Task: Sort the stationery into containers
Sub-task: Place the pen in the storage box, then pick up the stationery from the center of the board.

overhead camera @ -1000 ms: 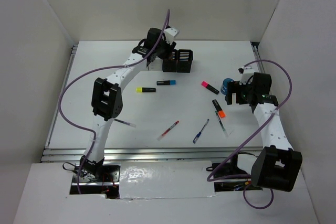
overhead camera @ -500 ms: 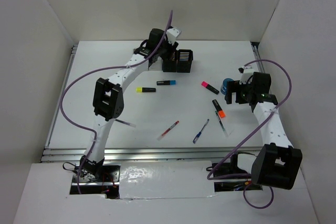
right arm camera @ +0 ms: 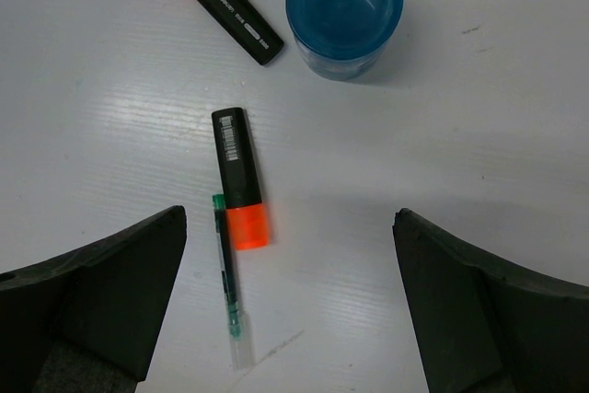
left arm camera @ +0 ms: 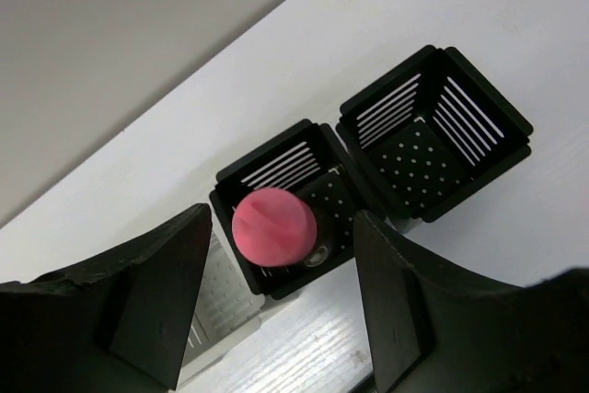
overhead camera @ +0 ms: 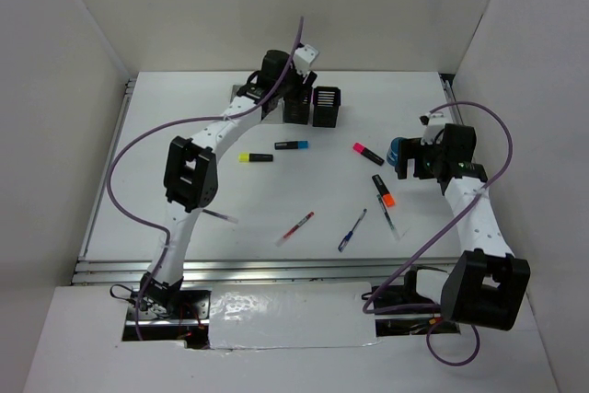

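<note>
My left gripper [left arm camera: 282,232] is open above the containers. Its fingers stand apart on either side of a pink-capped cylinder [left arm camera: 271,225] that sits in the left black holder [left arm camera: 267,161]. The right black holder [left arm camera: 433,126] looks empty, and a light grey holder [left arm camera: 216,296] shows beside my left finger. In the top view the left gripper [overhead camera: 293,80] hangs over the holder row [overhead camera: 326,106]. My right gripper [right arm camera: 290,227] is open and empty above an orange-capped highlighter [right arm camera: 237,177] and a thin green pen [right arm camera: 228,283]. A blue cylinder [right arm camera: 344,8] stands beyond them.
A pink-capped highlighter [right arm camera: 224,5] lies near the blue cylinder. On the table lie a yellow-capped highlighter [overhead camera: 256,157], a blue-capped highlighter [overhead camera: 292,144], a red pen [overhead camera: 294,227], a blue pen [overhead camera: 352,229] and a thin pen [overhead camera: 219,216] by the left arm. White walls enclose the table.
My left gripper has shifted a little to the right over the holder row. The right arm has hardly moved.
</note>
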Controlling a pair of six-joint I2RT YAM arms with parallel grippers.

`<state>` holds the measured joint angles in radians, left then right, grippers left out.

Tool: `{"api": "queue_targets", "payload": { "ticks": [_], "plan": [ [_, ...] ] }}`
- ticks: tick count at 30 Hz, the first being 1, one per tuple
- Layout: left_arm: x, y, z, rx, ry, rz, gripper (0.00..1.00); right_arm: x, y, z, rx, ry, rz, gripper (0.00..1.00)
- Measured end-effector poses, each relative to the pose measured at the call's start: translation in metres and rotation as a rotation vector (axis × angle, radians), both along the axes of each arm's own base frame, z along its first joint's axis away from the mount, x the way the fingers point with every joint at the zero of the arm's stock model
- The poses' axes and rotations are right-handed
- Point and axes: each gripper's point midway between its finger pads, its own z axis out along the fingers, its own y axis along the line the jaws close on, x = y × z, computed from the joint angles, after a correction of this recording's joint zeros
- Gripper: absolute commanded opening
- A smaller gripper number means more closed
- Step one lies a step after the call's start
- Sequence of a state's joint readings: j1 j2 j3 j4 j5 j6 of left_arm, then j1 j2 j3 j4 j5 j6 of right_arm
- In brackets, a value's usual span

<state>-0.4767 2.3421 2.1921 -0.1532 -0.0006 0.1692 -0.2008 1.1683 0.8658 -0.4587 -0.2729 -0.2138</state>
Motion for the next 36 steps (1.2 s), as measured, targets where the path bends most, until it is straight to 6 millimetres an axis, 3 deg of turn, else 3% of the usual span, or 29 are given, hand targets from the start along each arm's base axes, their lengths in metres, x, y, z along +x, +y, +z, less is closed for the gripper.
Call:
{"api": "queue_targets", "payload": {
  "ticks": [3, 5, 7, 8, 14, 19, 22, 29, 36],
  "plan": [
    [-0.005, -0.001, 0.001, -0.021, 0.012, -0.001, 0.79, 0.004, -0.001, 0.001, -0.001, -0.01, -0.008, 1.0],
    [-0.008, -0.004, 0.01, -0.045, 0.01, -0.007, 0.88, 0.008, -0.003, -0.001, -0.002, -0.012, -0.011, 1.0],
    [-0.014, -0.007, 0.026, -0.067, -0.003, -0.021, 0.9, 0.014, -0.005, -0.007, -0.004, 0.004, -0.017, 1.0],
    [-0.017, -0.008, 0.036, -0.078, -0.012, -0.029, 0.96, 0.019, -0.007, -0.01, -0.008, 0.015, -0.024, 1.0],
    [-0.057, -0.004, 0.106, -0.143, -0.068, -0.076, 0.99, 0.045, -0.02, -0.031, -0.054, 0.078, -0.065, 1.0],
    [-0.083, 0.007, 0.135, -0.173, -0.076, -0.093, 0.99, 0.072, -0.017, -0.042, -0.085, 0.097, -0.057, 1.0],
    [-0.089, 0.013, 0.126, -0.169, -0.041, -0.094, 0.99, 0.082, -0.012, -0.047, -0.094, 0.104, -0.045, 1.0],
    [-0.096, 0.033, 0.068, -0.148, 0.125, -0.086, 0.99, 0.105, -0.009, -0.069, -0.115, 0.139, -0.033, 0.98],
    [-0.106, 0.045, 0.042, -0.167, 0.216, -0.098, 0.99, 0.115, -0.012, -0.081, -0.133, 0.15, -0.03, 0.72]
  ]
}}
